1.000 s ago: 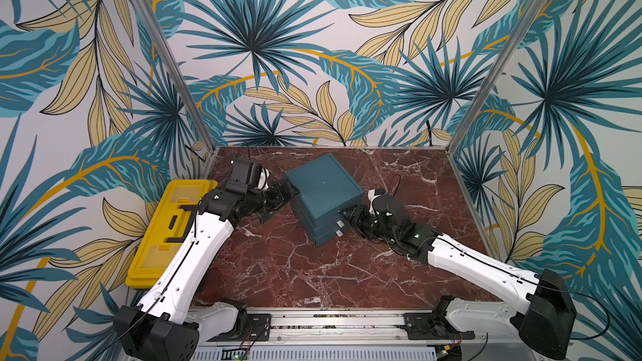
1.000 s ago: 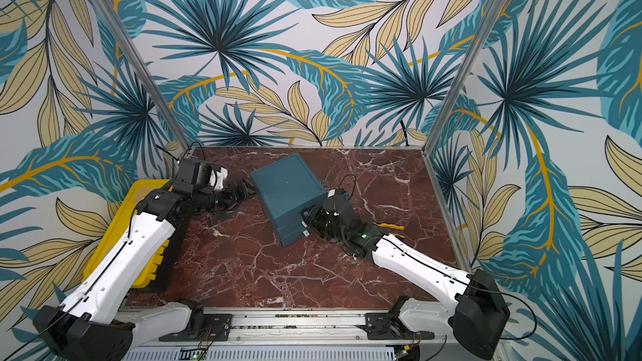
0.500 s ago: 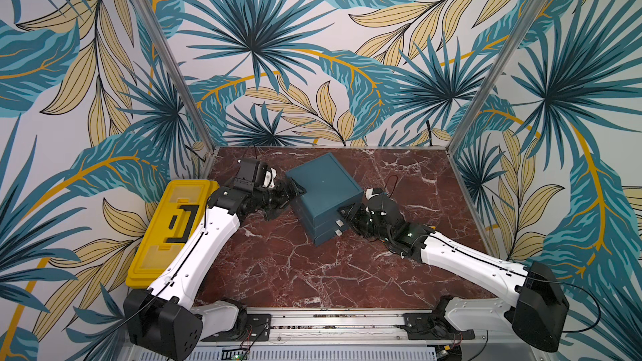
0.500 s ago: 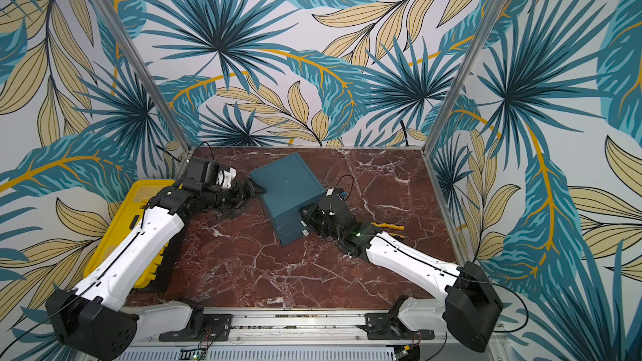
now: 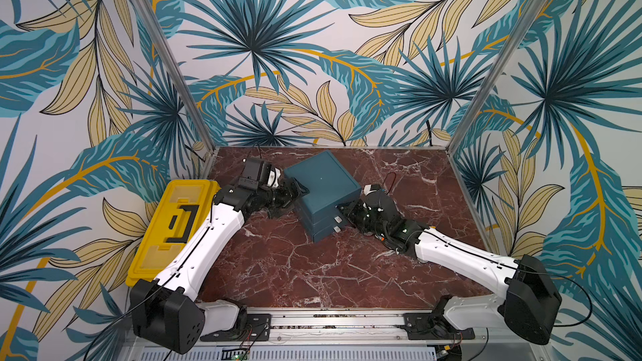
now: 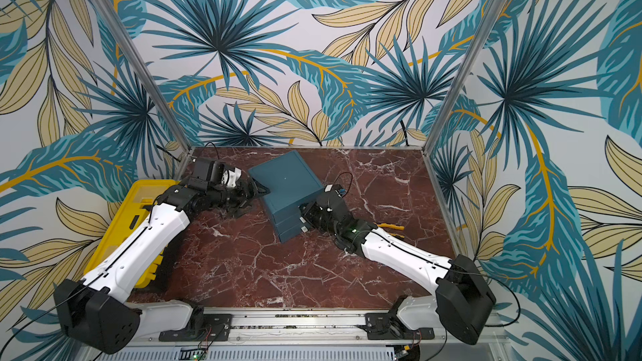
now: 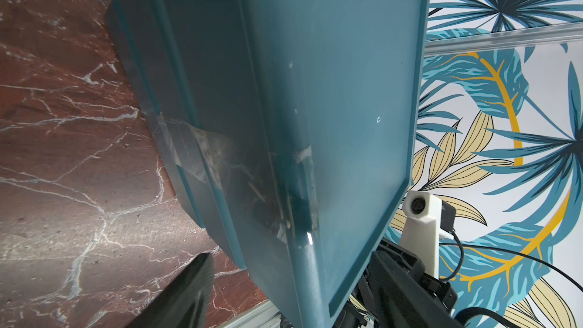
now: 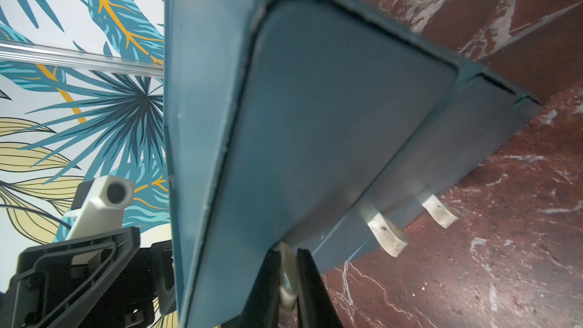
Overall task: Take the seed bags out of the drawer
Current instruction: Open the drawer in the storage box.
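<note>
Near the tabletop's (image 5: 312, 272) middle, drawer-opening is in hand: the right gripper (image 8: 287, 252) pinches the pull tab (image 8: 286, 295) of the top drawer (image 8: 347, 121), and the left gripper (image 5: 295, 191) straddles the drawer cabinet (image 5: 323, 178), grip unclear. Next, a straight outward pull.

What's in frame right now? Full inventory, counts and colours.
drawer unit: 1, teal, three shut drawers, mid-table, angled
pull tabs: 3, white, on the drawer fronts
toolbox: 1, yellow with black handle, at the table's left edge
orange object: 1, behind the right arm, kind unclear
seed bags: none visible
table: 1, red-brown marble
left claw: open, at the unit's left side
right claw: shut on the top drawer's tab
</note>
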`<state>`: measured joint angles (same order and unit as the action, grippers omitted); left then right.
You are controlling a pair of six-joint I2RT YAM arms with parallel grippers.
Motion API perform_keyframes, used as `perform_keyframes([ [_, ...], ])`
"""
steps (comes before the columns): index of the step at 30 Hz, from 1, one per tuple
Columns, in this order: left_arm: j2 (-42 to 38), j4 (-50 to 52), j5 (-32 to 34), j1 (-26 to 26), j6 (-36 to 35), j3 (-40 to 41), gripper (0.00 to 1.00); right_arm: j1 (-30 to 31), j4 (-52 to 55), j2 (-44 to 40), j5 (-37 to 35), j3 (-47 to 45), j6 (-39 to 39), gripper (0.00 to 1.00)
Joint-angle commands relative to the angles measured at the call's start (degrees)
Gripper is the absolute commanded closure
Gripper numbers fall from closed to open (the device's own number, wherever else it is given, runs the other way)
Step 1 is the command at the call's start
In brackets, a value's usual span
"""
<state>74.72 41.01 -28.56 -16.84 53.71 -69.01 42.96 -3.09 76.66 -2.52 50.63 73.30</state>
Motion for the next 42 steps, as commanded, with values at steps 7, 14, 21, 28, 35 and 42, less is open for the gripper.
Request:
perform_keyframes([
  [7, 3.11, -3.85, -0.39, -0.22, 1.16, 0.75, 0.23, -1.20, 6.61, -4.01, 0.04, -0.78, 0.65, 1.00],
  [14, 4.36, -6.11, 0.85, -0.21, 2.54, 1.66, 0.30, -1.17, 14.31, -12.33, 2.20, -4.93, 1.15, 1.00],
  [21, 4.74, -8.00, 1.49, -0.34, 3.98, 2.98, 0.41, -1.18, 20.10, -17.20, 5.34, -8.67, 1.74, 1.00],
  [28, 4.82, -9.72, 1.88, -0.47, 5.17, 4.82, 0.46, -1.20, 24.83, -22.99, 4.13, -10.03, 1.14, 1.00],
  [35, 4.64, -10.14, 2.59, -0.57, 5.68, 5.67, 0.47, -1.17, 29.12, -26.03, 4.02, -10.75, 1.08, 1.00],
  [42, 4.47, -10.00, 2.80, -0.56, 5.74, 5.93, 0.47, -1.21, 30.65, -26.82, 4.48, -10.56, 0.46, 1.00],
])
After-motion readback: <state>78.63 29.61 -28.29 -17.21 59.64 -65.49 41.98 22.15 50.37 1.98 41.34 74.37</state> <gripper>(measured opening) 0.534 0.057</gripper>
